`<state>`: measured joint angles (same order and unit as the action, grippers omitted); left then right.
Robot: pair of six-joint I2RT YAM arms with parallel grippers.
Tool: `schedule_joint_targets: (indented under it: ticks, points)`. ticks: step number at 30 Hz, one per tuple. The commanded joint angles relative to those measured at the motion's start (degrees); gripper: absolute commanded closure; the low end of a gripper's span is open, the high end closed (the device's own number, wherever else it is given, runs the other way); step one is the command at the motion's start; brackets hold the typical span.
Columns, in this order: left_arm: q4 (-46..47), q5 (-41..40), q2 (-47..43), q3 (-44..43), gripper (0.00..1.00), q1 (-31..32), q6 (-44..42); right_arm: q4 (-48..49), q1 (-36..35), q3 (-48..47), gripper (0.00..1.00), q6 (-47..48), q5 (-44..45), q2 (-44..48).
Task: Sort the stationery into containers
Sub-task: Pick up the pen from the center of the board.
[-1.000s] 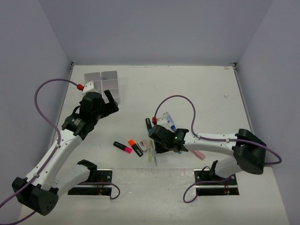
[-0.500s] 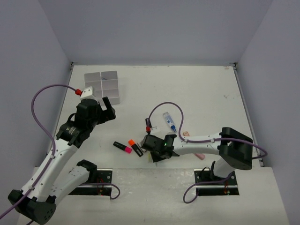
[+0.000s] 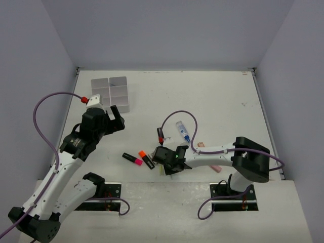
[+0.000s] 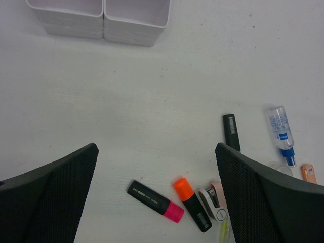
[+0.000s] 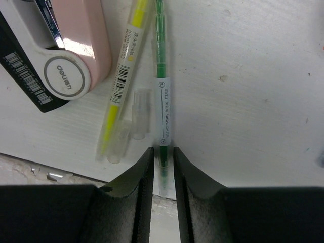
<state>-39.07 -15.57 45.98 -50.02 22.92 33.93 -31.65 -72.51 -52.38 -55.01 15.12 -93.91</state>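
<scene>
My right gripper [image 3: 165,169] [image 5: 163,152] is low on the table near its front edge. Its jaws straddle the tail of a green pen [image 5: 162,91] with a thin gap on each side, so it is narrowly open. A yellow pen [image 5: 124,76] and a pink-and-white stapler [image 5: 66,61] lie just left of the green pen. My left gripper [image 3: 115,119] [image 4: 156,147] hangs wide open and empty above the table. Below it lie a pink-ended highlighter [image 4: 155,201] [image 3: 132,159] and an orange-ended one [image 4: 192,204] [image 3: 146,159]. The white compartment tray [image 3: 110,93] [image 4: 104,20] stands at the back left.
A blue-capped tube [image 3: 183,130] [image 4: 280,132], a black highlighter [image 4: 231,132] and a small orange eraser [image 4: 308,173] lie behind the right gripper. A pink eraser [image 3: 214,167] rests beside the right forearm. The table's front edge runs just under the right fingers.
The right gripper came forward and down over the pens and narrowed slightly around the green pen. The left arm drew back from the tray a second ago and has since held still.
</scene>
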Motion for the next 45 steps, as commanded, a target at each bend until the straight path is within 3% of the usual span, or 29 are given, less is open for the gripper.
schedule_joint_targets:
  ticks: [1,14,20,23,30,32,34,38,45]
  points:
    - [-0.2,1.4,-0.4,-0.1,0.0,0.1,-1.9,-1.8,2.2,0.2,0.77,-1.4,3.9,-1.8]
    - [0.3,3.6,1.3,-0.4,0.0,0.0,-2.9,-1.6,10.1,-2.7,0.78,6.8,2.8,-2.4]
    - [1.3,7.6,3.7,-0.7,0.0,1.0,-2.1,-1.8,11.0,-3.4,1.0,8.4,3.4,-2.1]
    - [2.1,5.2,6.2,-0.9,0.0,7.1,2.1,-5.5,11.4,-4.0,1.0,8.3,6.1,2.1]
    - [1.5,-14.5,17.2,-5.1,0.04,38.1,23.0,-19.7,13.3,-4.5,1.0,6.3,14.6,24.9]
    - [1.1,-19.7,24.3,-6.4,0.13,46.7,30.9,-25.0,15.3,-4.9,1.0,6.0,16.9,33.2]
    - [0.2,-21.2,29.0,-9.0,0.32,50.0,36.4,-26.4,17.2,-5.1,1.0,7.4,17.4,40.0]
    - [-4.1,-22.9,40.2,-14.0,0.51,54.0,43.7,-26.9,18.1,-4.1,1.0,8.0,16.3,43.6]
    - [-5.7,-22.7,48.2,-16.0,0.57,54.9,48.0,-26.8,18.1,-1.4,1.0,6.8,15.9,42.1]
